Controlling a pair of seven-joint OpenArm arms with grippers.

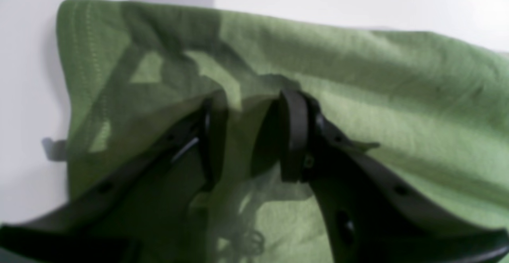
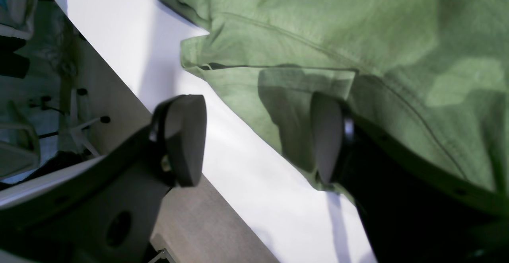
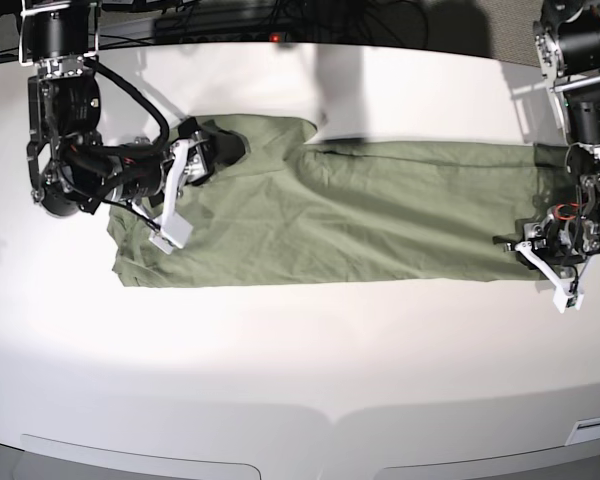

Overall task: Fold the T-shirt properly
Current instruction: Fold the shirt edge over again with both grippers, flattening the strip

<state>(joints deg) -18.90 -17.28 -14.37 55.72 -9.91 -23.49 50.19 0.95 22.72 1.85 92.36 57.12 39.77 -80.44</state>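
Note:
The green T-shirt (image 3: 330, 215) lies spread lengthwise across the white table (image 3: 300, 360). My right gripper (image 3: 175, 205) is at its left end, open. In the right wrist view (image 2: 254, 139) one finger is above the sleeve (image 2: 318, 24) and the other hangs over bare table by the sleeve's hem. My left gripper (image 3: 548, 270) is at the shirt's right end, low on the cloth. In the blurred left wrist view its jaws (image 1: 250, 135) stand narrowly apart with the shirt (image 1: 358, 96) lying flat beneath them.
The table's edge (image 2: 222, 199) runs close beside my right gripper, with floor and chair legs (image 2: 79, 127) beyond it. Cables and equipment (image 3: 230, 20) line the far edge of the table. Both arm bases stand at the far corners.

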